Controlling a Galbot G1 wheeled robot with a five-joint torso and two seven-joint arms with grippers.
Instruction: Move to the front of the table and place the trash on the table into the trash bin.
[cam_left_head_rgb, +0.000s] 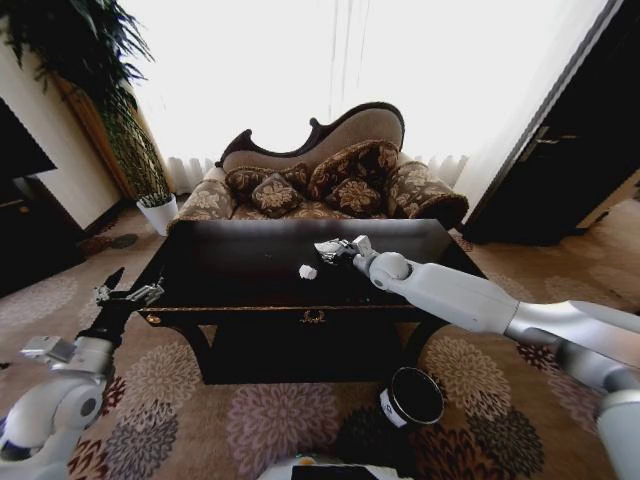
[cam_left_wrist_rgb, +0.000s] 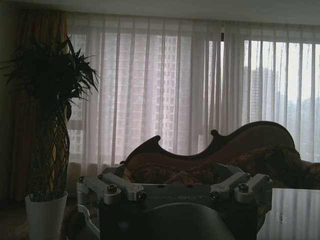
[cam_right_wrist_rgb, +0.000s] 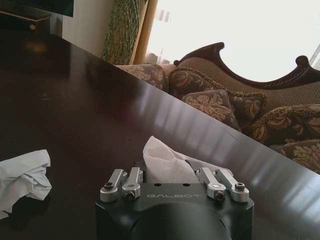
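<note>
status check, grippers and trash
Right gripper closing on paper wad over table. Second wad on tabletop. Left gripper open, idle. Trash bin unobstructed.

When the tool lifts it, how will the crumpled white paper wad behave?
The crumpled white paper wad between the right tool's fingers looks thin and creased, so it probably squashes easily and weighs little. Its irregular folds suggest it will hardly roll on the glossy black wooden table.
</note>
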